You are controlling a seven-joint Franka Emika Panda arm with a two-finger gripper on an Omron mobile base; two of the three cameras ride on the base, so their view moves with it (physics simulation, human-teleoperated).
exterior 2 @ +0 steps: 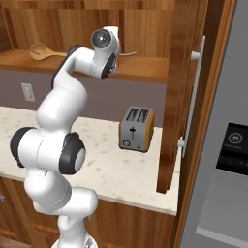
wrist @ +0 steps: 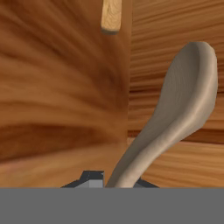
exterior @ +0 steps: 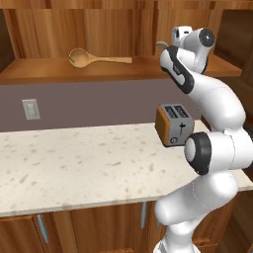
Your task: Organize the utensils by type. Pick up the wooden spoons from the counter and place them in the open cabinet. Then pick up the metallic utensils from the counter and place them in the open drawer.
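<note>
Inside the open cabinet (exterior: pixel 44 74), a wooden spoon (wrist: pixel 175 118) with a pale grey-tan, smooth curved bowl rises up from between the finger tips of the gripper (wrist: pixel 114 180), which is closed narrow on its handle. The left base view shows another wooden spoon (exterior: pixel 94 58), tan-orange, lying flat on the shelf, well apart to the left of the hand.

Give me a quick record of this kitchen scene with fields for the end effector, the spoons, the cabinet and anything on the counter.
end effector: inside the open cabinet, shut on a wooden spoon
held spoon: pale wooden bowl pointing away from the hand
shelved spoon: wooden, lying flat on the cabinet shelf
counter: beige speckled stone
toaster: stands on the counter
silver spoon: not made out
</note>
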